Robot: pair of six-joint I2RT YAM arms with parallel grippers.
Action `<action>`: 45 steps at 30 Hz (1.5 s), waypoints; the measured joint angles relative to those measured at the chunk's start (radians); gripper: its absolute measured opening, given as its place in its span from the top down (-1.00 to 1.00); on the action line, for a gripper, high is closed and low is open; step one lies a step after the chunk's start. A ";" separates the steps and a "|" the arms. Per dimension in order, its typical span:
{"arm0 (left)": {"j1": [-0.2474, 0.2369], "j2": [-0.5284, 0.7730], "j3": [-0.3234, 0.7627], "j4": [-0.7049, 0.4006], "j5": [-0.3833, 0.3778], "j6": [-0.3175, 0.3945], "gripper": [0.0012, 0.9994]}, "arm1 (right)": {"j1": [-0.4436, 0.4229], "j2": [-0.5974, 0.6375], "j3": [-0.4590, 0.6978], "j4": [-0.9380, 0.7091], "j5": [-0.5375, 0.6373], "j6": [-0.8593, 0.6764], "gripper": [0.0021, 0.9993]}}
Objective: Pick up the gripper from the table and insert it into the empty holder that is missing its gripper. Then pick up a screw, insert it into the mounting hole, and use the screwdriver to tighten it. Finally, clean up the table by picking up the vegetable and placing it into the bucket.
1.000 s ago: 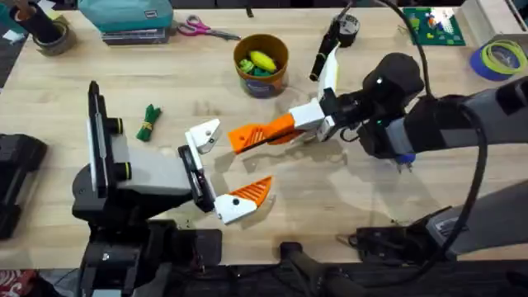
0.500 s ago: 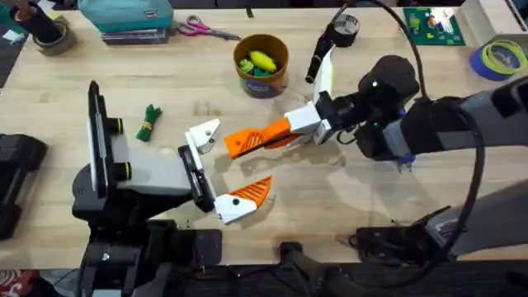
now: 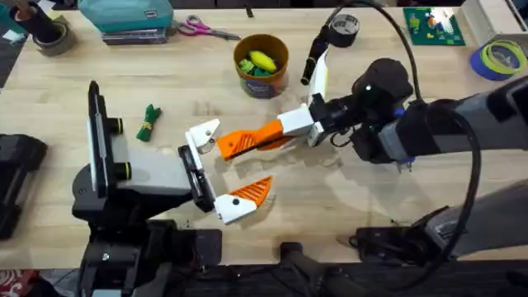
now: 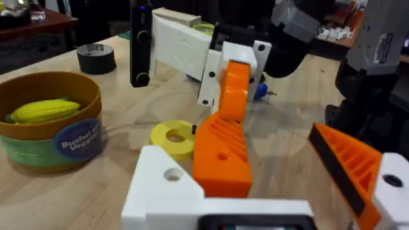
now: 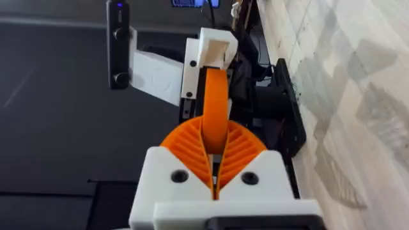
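My right gripper (image 3: 279,130) is shut on the loose orange ribbed gripper (image 3: 235,143) and holds it level over the table's middle. The wedge's free end reaches the left arm's bare white holder (image 3: 202,134). In the left wrist view the gripper (image 4: 222,150) lies right beside the holder (image 4: 167,186); I cannot tell whether it is seated. My left gripper (image 3: 235,162) stands open, its other finger (image 3: 246,196) carrying an orange pad. The vegetable (image 3: 148,122) lies at the left. The bucket (image 3: 261,64) stands at the back with a yellow toy inside. The screwdriver (image 4: 260,91) peeks out behind the right arm.
A yellow disc (image 4: 174,137) lies between bucket (image 4: 51,121) and grippers. A black tape roll (image 3: 344,30) sits at the back, scissors (image 3: 202,30) and a teal case (image 3: 125,16) at the back left, a blue tape roll (image 3: 500,58) far right.
The right gripper has carried the orange gripper leftward, closer to the left arm's white holder. The left arm has not moved.
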 joint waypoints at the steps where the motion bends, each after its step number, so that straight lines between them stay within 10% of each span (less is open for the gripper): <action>1: 0.000 0.000 0.000 0.000 0.000 0.000 -0.97 | 0.003 0.000 0.000 0.000 0.002 0.000 0.99; 45: 0.000 0.000 0.000 0.000 0.000 0.000 -0.97 | 0.033 -0.048 -0.060 0.036 0.101 -0.027 0.99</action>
